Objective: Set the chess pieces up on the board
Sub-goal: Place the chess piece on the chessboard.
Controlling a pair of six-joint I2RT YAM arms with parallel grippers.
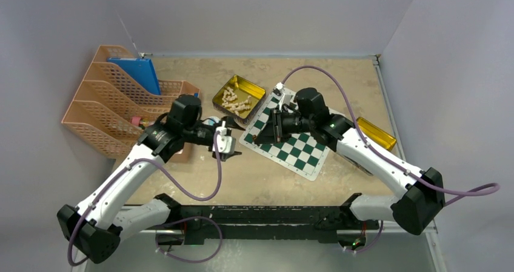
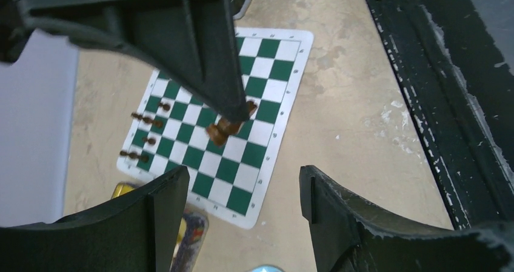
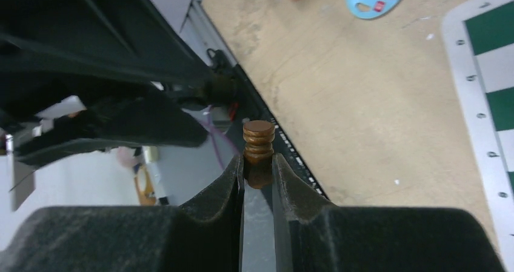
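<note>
Two pincers show in the overhead view. The right pincer (image 1: 262, 136) hangs over the near-left part of the board (image 1: 303, 154). The left pincer (image 1: 228, 154) hovers just off the board's left edge, above the tabletop (image 1: 339, 78). Pale pieces (image 1: 235, 100) lie heaped in a gold tin (image 1: 253, 85) beyond the board.

From the left wrist, the left pincer's fingers are spread wide with nothing between them. Past them, the right pincer carries a dark piece (image 2: 225, 128) at a slant above the checks near the board's middle. A few standing dark pieces (image 2: 145, 120) line one side of the board, but the step in hand looks like passing this one to the left pincer. To do it well, hold the piece steady and bring it between the left pincer's open fingers. Release only once the left pincer grips it firmly.

From the right wrist, the right pincer is pressed tight on the dark piece's body. A flat round end with ridges below it juts past the fingertips. The board shows only at the right edge of this view. The piece hangs well clear of the table and board.
</note>
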